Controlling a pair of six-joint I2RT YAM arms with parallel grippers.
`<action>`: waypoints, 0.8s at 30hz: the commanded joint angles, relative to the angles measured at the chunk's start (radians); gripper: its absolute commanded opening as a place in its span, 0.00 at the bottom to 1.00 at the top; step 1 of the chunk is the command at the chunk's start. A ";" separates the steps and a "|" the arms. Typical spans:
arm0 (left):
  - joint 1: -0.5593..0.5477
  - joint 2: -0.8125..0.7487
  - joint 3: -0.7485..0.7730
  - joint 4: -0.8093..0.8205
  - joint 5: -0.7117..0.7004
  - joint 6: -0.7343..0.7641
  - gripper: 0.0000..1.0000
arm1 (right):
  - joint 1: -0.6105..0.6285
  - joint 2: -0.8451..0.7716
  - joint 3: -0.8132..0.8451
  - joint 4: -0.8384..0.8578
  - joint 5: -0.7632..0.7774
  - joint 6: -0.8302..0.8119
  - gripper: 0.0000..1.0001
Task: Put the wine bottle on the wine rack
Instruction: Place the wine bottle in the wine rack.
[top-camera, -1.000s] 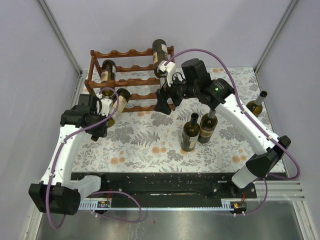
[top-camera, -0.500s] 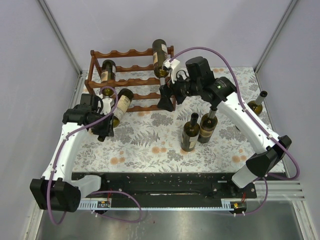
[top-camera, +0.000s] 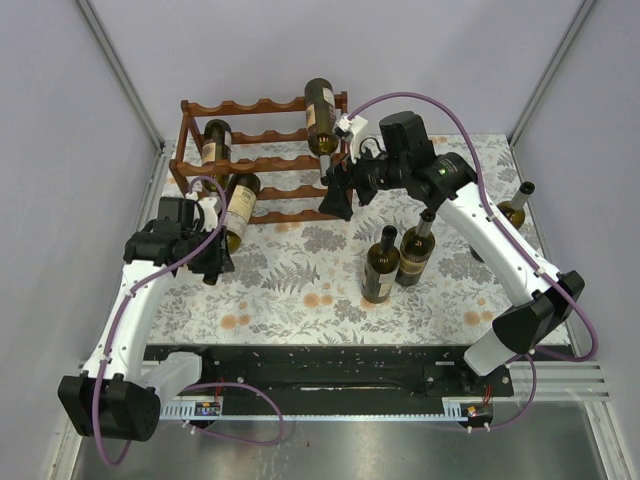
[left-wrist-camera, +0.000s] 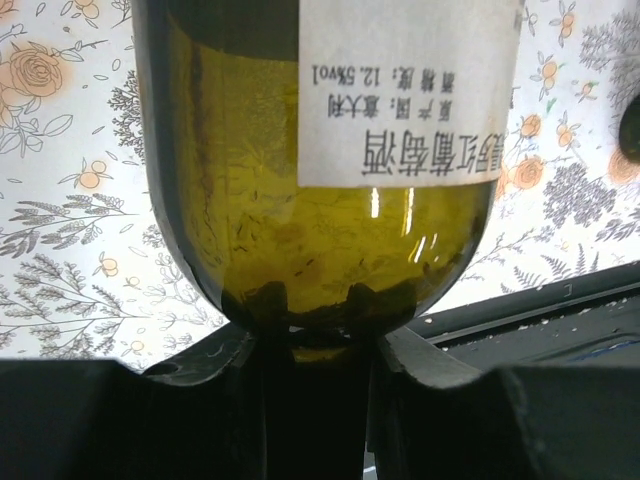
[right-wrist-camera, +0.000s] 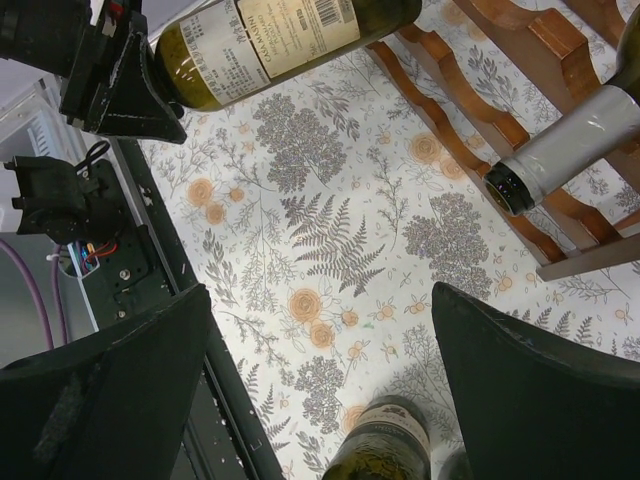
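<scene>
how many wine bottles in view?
6. Top bottle lies on the wine rack at its right end; rack bottle in its left side; held bottle in the left gripper; two standing bottles at centre; edge bottle at right, partly behind right arm. Others may be hidden.

White arms (top-camera: 128, 305), black joints (top-camera: 105, 398) (purple cables (top-camera: 596, 335)).

The pictures are bright, with soft, even light. Shadows on the flowery table cover (top-camera: 300, 280) are faint. In the left wrist view, light shines through the green wine bottle (left-wrist-camera: 320, 230), and small white glare spots sit on its glass. The cover behind it looks washed out. In the right wrist view, the near dark fingers (right-wrist-camera: 110, 390) look blurry.
</scene>
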 joint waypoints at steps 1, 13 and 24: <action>0.005 -0.045 0.005 0.219 0.055 -0.087 0.00 | -0.006 -0.036 0.003 0.042 -0.040 0.020 1.00; -0.004 -0.025 -0.095 0.420 0.158 -0.220 0.00 | -0.022 -0.047 -0.026 0.054 -0.052 0.018 1.00; -0.079 0.034 -0.159 0.642 0.160 -0.337 0.00 | -0.025 -0.051 -0.037 0.054 -0.065 0.017 1.00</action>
